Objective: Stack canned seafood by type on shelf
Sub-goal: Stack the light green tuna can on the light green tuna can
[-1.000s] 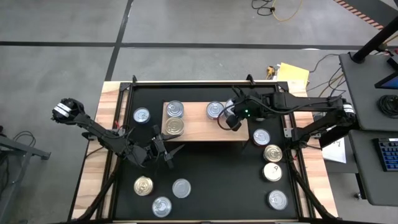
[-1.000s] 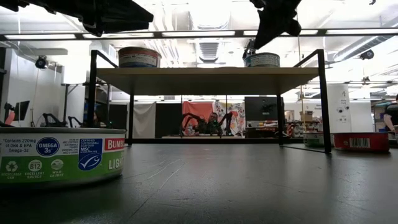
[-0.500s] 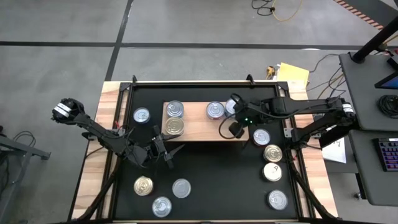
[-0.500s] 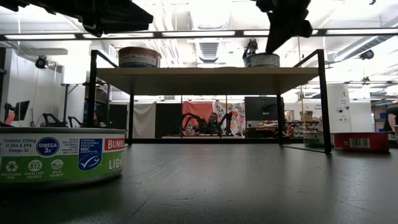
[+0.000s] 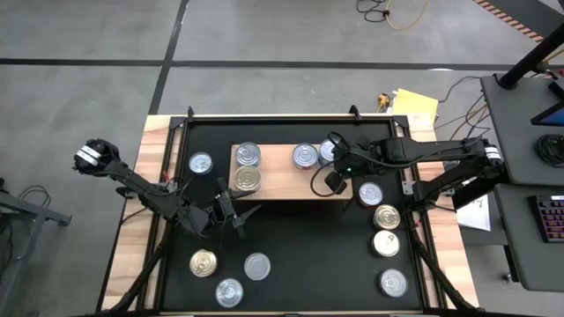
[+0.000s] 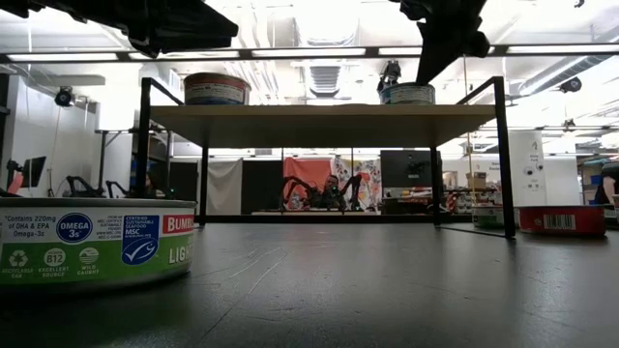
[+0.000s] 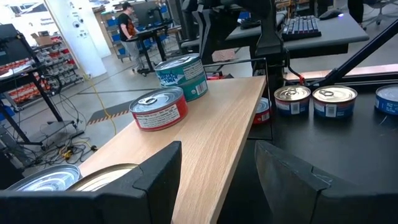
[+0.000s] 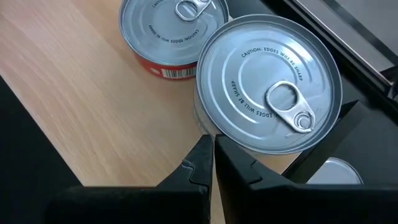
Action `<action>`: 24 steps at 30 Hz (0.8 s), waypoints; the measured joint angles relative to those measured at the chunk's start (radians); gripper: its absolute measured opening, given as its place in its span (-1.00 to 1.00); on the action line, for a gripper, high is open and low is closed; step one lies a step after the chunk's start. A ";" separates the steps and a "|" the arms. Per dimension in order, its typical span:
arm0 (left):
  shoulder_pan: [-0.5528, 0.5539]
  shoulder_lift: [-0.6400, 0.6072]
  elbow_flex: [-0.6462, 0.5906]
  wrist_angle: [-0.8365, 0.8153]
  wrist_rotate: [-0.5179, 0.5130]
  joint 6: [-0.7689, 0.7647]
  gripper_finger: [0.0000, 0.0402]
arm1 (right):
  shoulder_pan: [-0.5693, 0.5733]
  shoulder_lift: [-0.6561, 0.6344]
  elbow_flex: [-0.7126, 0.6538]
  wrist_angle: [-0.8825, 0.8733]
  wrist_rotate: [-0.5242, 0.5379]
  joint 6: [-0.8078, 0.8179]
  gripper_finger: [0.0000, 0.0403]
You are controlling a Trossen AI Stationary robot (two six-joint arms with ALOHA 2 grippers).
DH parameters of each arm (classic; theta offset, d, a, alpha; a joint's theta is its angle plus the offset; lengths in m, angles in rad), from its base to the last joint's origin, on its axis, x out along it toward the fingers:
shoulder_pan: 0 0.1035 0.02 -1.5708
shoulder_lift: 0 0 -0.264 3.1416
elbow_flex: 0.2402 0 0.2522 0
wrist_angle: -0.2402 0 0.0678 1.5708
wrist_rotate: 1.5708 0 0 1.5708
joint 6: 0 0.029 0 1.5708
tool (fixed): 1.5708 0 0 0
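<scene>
The left gripper (image 5: 231, 214) hangs with fingers apart over bare mat just off the shelf (image 5: 278, 181)'s front-left corner. Two tins (image 5: 248, 167) fill the shelf's left end; its middle lies open. Three more tins (image 5: 315, 155), two of them stacked, crowd toward its right end, where the right gripper (image 5: 330, 179) hovers, fingers together.

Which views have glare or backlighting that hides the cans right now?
Low view: bright ceiling lights backlight the shelf, so the arms overhead read as silhouettes, though the near can label stays readable. Right wrist view: evenly lit, the silver can lid lettering is legible. High view: lids show small bright reflections only.
</scene>
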 joint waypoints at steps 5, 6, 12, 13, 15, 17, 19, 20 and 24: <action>0.000 0.000 0.000 0.000 0.000 0.000 -0.05 | 0.000 -0.005 -0.001 -0.023 0.003 0.003 -0.96; 0.000 0.000 0.000 0.000 0.000 0.000 -0.05 | 0.000 -0.006 -0.001 -0.024 0.012 0.006 -0.96; 0.000 0.000 0.000 0.000 0.000 0.000 -0.05 | 0.000 -0.008 -0.001 -0.044 0.073 0.007 -0.96; 0.000 0.000 0.000 0.000 0.000 0.000 -0.05 | 0.000 -0.008 -0.001 -0.044 0.083 0.008 -0.96; 0.000 0.000 0.000 0.000 0.000 0.000 -0.05 | 0.000 -0.008 -0.001 -0.043 0.090 0.012 -0.96; 0.000 0.000 0.000 0.000 0.000 0.000 -0.05 | 0.000 -0.008 -0.001 -0.044 0.105 0.012 -0.96; 0.000 0.000 0.000 0.000 0.000 -0.001 -0.05 | -0.001 -0.008 -0.001 -0.043 0.107 0.014 -0.96; 0.000 0.000 0.000 0.000 0.000 -0.002 -0.05 | -0.001 -0.008 -0.001 -0.043 0.107 0.014 -0.96; 0.000 0.000 0.000 -0.001 0.000 -0.004 -0.05 | 0.000 -0.008 0.008 -0.052 0.105 0.020 -0.96</action>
